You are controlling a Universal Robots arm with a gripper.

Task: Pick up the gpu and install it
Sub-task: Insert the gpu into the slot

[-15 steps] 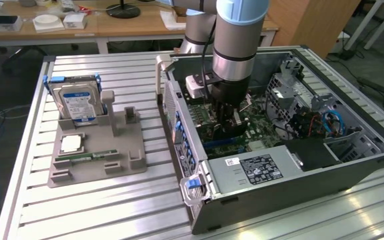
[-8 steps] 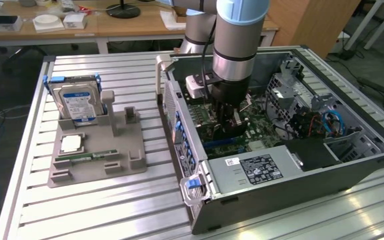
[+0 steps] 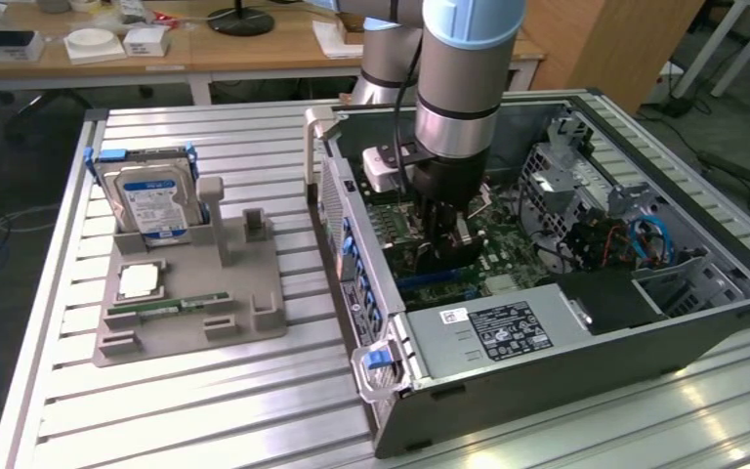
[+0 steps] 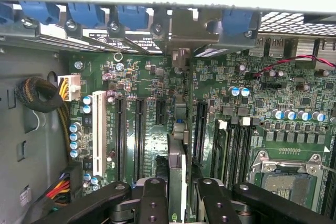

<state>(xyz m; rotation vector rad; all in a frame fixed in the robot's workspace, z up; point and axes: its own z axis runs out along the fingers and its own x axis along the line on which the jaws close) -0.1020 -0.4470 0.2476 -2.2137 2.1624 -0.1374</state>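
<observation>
The gpu (image 4: 177, 161) is a thin dark card seen edge-on, standing upright over the green motherboard (image 4: 147, 77) between two black expansion slots. Its silvery end bracket (image 4: 185, 27) reaches the case's rear wall. My gripper (image 4: 181, 203) is shut on the gpu, with one black finger (image 4: 152, 203) on each side of the card. In the exterior view the gripper (image 3: 443, 234) reaches straight down into the open computer case (image 3: 584, 352), and the gpu (image 3: 437, 256) shows as a dark piece between the fingers. I cannot tell whether the card's edge sits in a slot.
A grey fixture (image 3: 180, 322) on the slatted table at the exterior view's left holds a silver hard drive (image 3: 153, 200), a processor chip (image 3: 141, 281) and a green memory stick (image 3: 167, 306). Inside the case are a power supply (image 3: 492, 327), cables (image 3: 623, 239) and a processor socket (image 4: 286, 174).
</observation>
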